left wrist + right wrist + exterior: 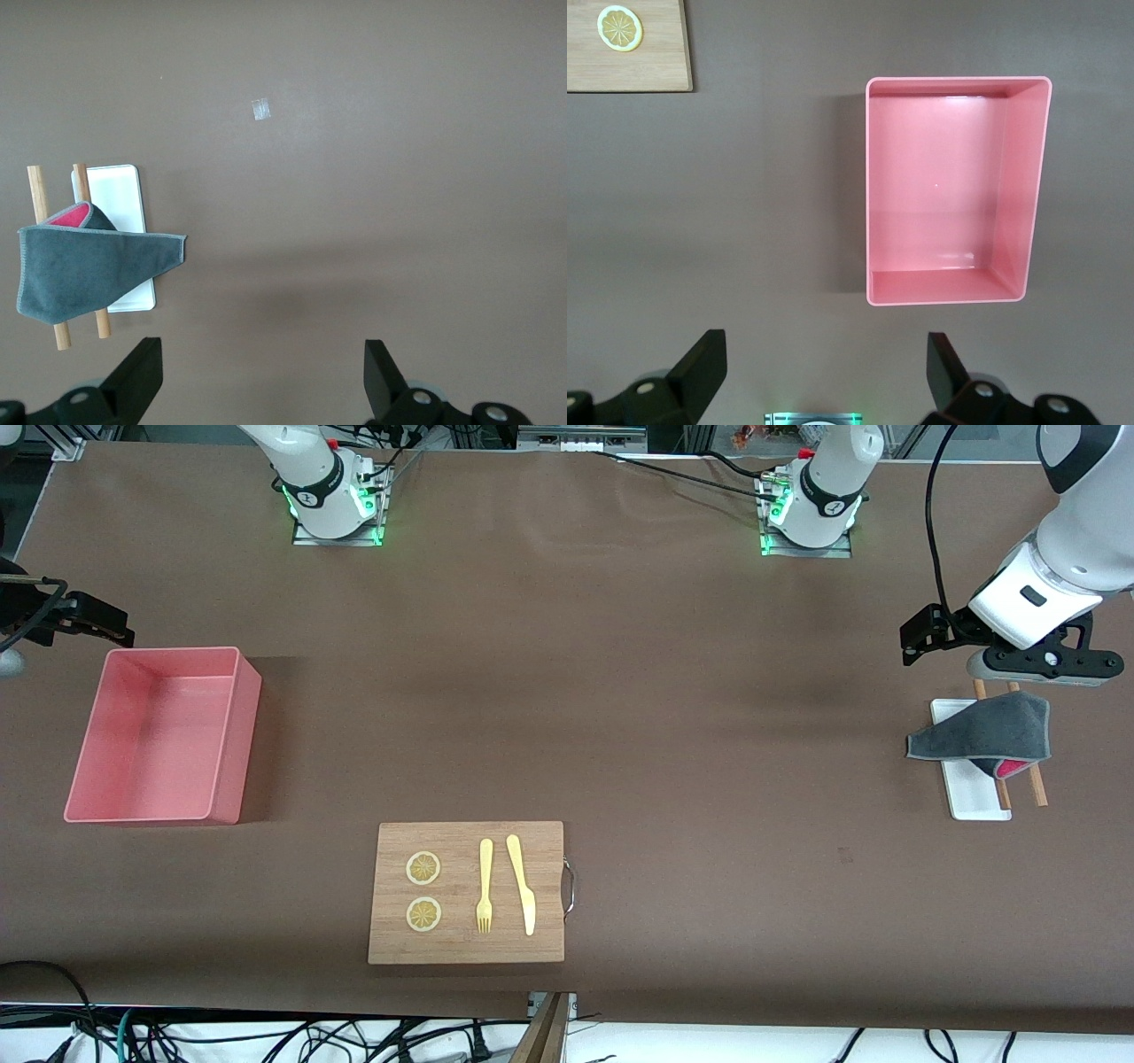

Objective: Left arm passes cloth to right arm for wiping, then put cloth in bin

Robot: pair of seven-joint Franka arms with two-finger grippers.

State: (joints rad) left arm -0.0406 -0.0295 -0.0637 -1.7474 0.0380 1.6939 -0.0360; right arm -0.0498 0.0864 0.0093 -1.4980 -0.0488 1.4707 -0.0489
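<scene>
Cloth: one cloth [983,732], grey face up with a pink corner showing, is draped over a white tray [973,790] and two wooden sticks [1033,781] at the left arm's end of the counter [620,691].
Left end effector [261,376]: held in the air beside the cloth, fingers spread apart, nothing gripped.
Right end effector [824,376]: held above the counter beside the bin, fingers spread apart and empty; this arm is waiting.
Bin: one pink bin [226,735], empty, well apart from the cloth, at the right arm's end.
Board: one wooden board [545,841] near the front camera, carrying two lemon slices [423,868], one fork [485,886], one knife [523,884].
Risks: the sticks or tray could be dragged along if pinched with the cloth; a loose fold could slip out at the hand-over; cutlery could be swept off during wiping.
</scene>
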